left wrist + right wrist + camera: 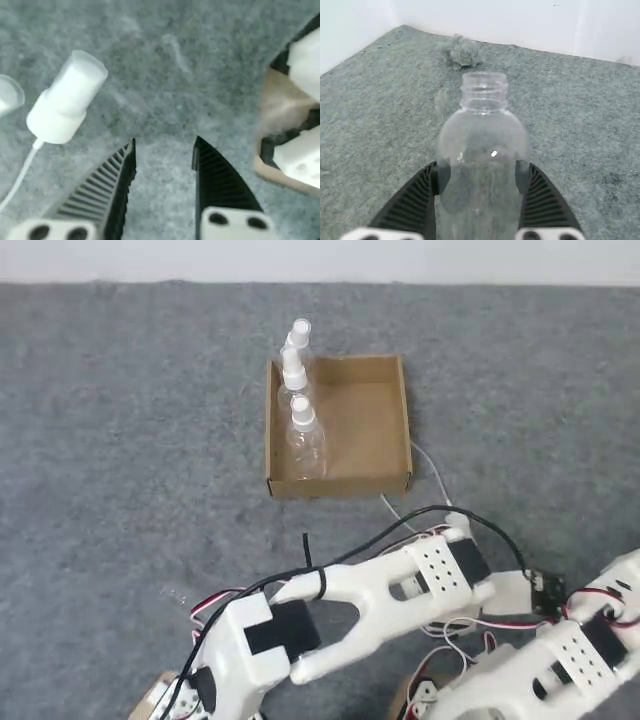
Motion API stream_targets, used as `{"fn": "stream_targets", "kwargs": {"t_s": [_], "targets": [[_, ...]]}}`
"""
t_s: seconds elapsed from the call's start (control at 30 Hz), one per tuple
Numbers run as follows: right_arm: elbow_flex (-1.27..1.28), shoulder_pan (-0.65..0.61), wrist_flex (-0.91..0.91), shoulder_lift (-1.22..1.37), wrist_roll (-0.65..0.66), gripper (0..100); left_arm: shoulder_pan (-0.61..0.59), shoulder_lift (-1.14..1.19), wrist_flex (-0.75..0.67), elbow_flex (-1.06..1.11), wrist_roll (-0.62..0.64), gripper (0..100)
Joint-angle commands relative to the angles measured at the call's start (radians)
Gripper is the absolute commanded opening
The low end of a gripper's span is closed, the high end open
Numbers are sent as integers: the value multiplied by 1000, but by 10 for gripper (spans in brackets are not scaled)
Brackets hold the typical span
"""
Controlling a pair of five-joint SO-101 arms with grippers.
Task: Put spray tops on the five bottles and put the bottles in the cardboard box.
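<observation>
High view: grey, felt-like tabletop under everything. On the near side of the cardboard box, two white arms. One arm stretched slantwise in front of the box, dark cables looped over it. Another arm near and to the right of the box, cut by the frame edge. The slantwise one is the left arm, the other the right.

Cardboard box open-topped, square, brown, set back from both arms. Inside it, three capped bottles, clear, each with a white spray top. All lined up along the box's left wall as seen from above: one by the near left corner, one midway, one at the far left corner.

Right wrist view: right end effector pinching an uncapped bottle by its body. Black fingers pressed against both flanks, threaded neck bare and pointing away from the wrist. Tabletop beneath, pale wall beyond. Place relative to the cardboard box: cannot tell.

Left wrist view: left end effector spread wide over the tabletop, nothing between the ribbed black fingers. Near one fingertip but apart from it, a loose spray top lying on its side on the tabletop, with white collar, frosted cap and thin tube trailing off. Distance from the cardboard box: a short way.
</observation>
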Motion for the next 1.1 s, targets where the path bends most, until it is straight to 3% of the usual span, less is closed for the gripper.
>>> {"fn": "stream_targets", "kwargs": {"t_s": [0.0,0.2,0.43,0.87,1.07], "targets": [[-18,13,-25,-45,15,66,3,-23,29,-50,-9,137],[-18,13,-25,-45,15,66,3,-23,37,-76,-3,130],[-18,13,-25,-45,15,66,-2,-25,169,-222,74,131],[-15,13,-21,-45,15,66,-48,-114,173,-219,109,177],[-15,7,-18,-45,15,66,-97,-210,91,-124,106,219]]}}
